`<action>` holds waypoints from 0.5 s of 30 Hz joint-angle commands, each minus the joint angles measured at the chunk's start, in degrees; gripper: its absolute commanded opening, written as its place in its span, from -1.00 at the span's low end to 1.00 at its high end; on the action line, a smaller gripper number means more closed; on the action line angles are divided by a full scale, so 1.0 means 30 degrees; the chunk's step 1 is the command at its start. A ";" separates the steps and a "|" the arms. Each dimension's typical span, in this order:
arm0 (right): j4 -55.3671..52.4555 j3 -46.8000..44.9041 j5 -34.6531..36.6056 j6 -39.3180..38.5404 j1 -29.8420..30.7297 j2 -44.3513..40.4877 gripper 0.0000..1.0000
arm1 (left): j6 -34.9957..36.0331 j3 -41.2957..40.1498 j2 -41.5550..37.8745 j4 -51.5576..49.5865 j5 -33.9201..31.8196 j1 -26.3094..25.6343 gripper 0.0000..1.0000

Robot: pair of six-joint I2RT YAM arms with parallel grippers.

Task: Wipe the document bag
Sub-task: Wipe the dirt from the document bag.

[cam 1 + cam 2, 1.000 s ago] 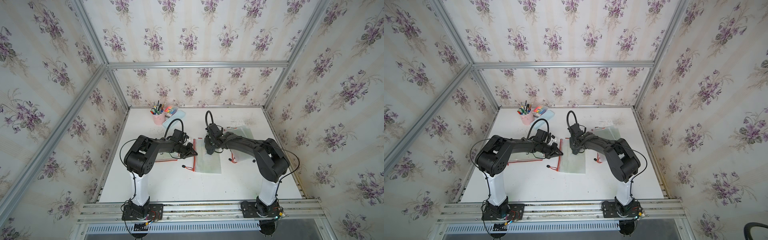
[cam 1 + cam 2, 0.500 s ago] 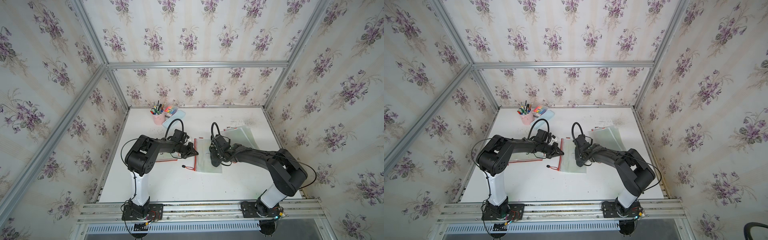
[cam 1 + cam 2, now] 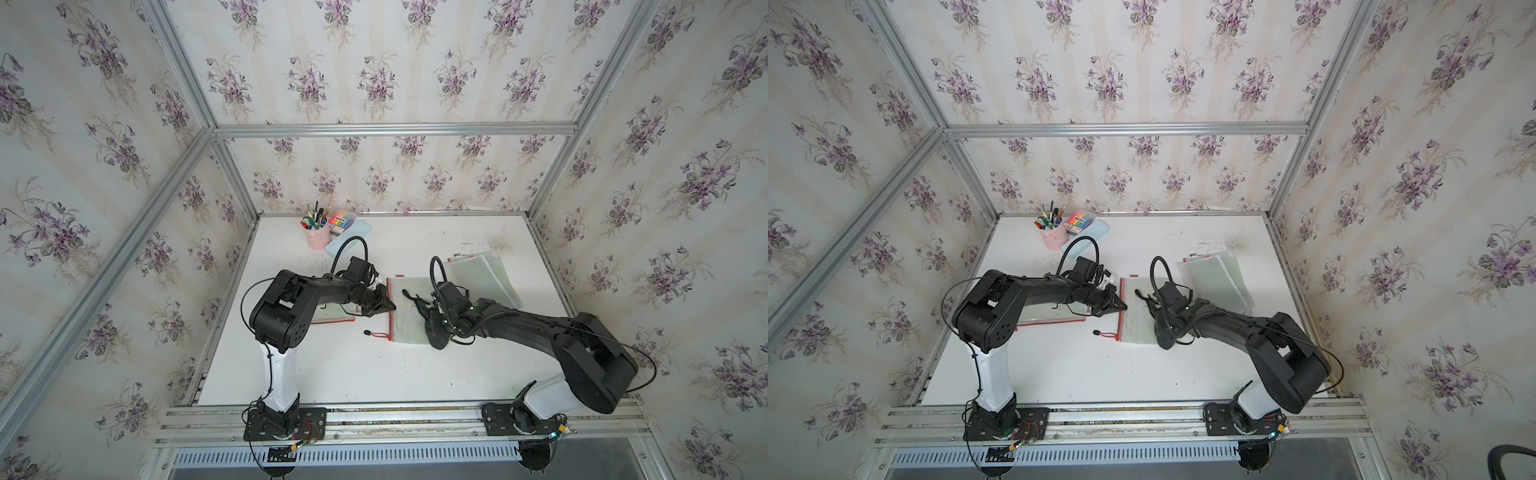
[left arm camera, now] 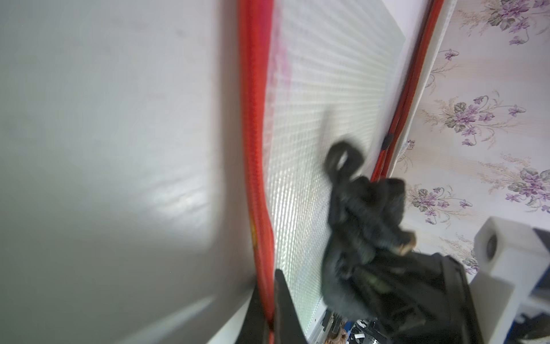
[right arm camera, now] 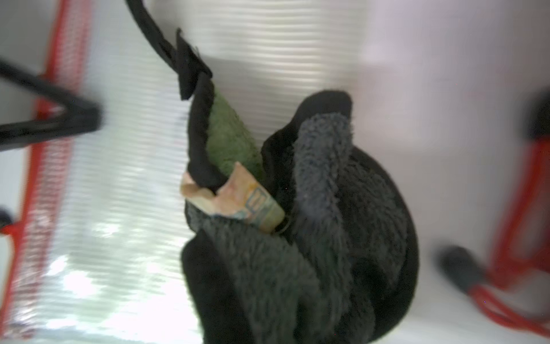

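Observation:
The document bag (image 3: 409, 309) (image 3: 1136, 313), translucent mesh with a red zipper edge, lies flat mid-table. My left gripper (image 3: 388, 306) (image 3: 1121, 306) is shut on that red zipper edge (image 4: 256, 178), which runs between its fingertips (image 4: 272, 297). My right gripper (image 3: 434, 328) (image 3: 1163, 330) is shut on a bunched black cloth (image 5: 327, 238) that rests on the bag's near right corner. The cloth (image 4: 363, 226) hides the right fingers. A paper label (image 5: 238, 196) sticks out of its folds.
A stack of other document bags (image 3: 484, 278) lies to the right. Another red-edged bag (image 3: 332, 318) lies under my left arm. A pink pen cup (image 3: 316, 235), a marker box (image 3: 341, 218) and a light blue case (image 3: 347, 239) stand at the back left. The zipper cord (image 3: 376, 333) trails to the left.
My right arm has dragged the cloth down the bag, from its far end to its near corner. The left gripper has stayed put on the zipper edge.

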 commanded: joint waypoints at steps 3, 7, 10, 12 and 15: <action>0.0605 0.2430 -0.0820 -0.0871 0.0087 0.1513 -0.58 | 0.0812 0.0034 -0.0037 -0.2159 -0.2065 0.0043 -1.00; 0.1827 0.5553 -0.1437 -0.1239 0.0407 0.5320 -0.59 | 0.1009 0.0168 -0.0121 -0.2363 -0.2257 0.0030 -1.00; 0.1019 0.7708 -0.0819 -0.2044 -0.0449 0.7634 -0.59 | 0.1284 0.0295 -0.0439 -0.2755 -0.2541 0.0036 -1.00; 0.0314 0.8768 0.0038 -0.2691 -0.1147 0.8564 -0.59 | 0.1653 0.0407 -0.0803 -0.3265 -0.2764 0.0017 -1.00; -0.0328 0.9836 0.1262 -0.3087 -0.2232 0.9101 -0.59 | 0.2241 0.0572 -0.1650 -0.4457 -0.3076 0.0058 -1.00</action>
